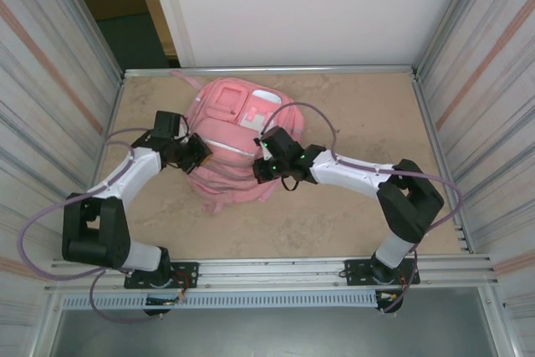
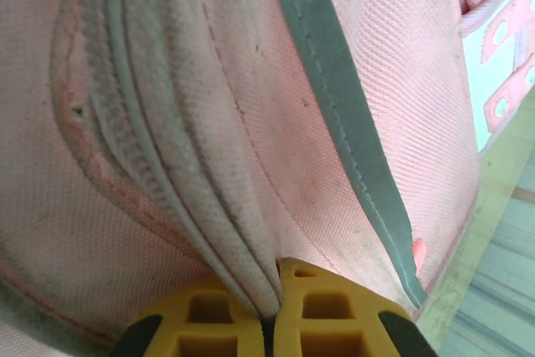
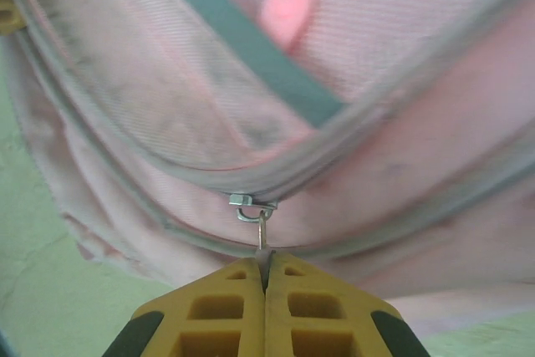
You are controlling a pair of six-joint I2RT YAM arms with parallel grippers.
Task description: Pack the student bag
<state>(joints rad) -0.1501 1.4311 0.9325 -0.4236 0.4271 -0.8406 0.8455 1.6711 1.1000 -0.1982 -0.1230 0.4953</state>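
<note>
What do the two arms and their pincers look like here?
The left arm and right arm match: white shells between chunky black joints, black bases on a metal rail. A thin purple cable loops along each. The left pincer and right pincer each have two yellow plastic fingers with square cut-outs and black patches lower down.

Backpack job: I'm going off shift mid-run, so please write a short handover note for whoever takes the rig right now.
Left pincer: shut on a fabric ridge of the backpack.
Right pincer: shut on the zip pull.
Backpack: lying on the table between the two arms.
Done: both grips are set.
Left: probably draw the zip open while the left pincer holds the fabric, then pack. I cannot tell how far the zip is open.
</note>
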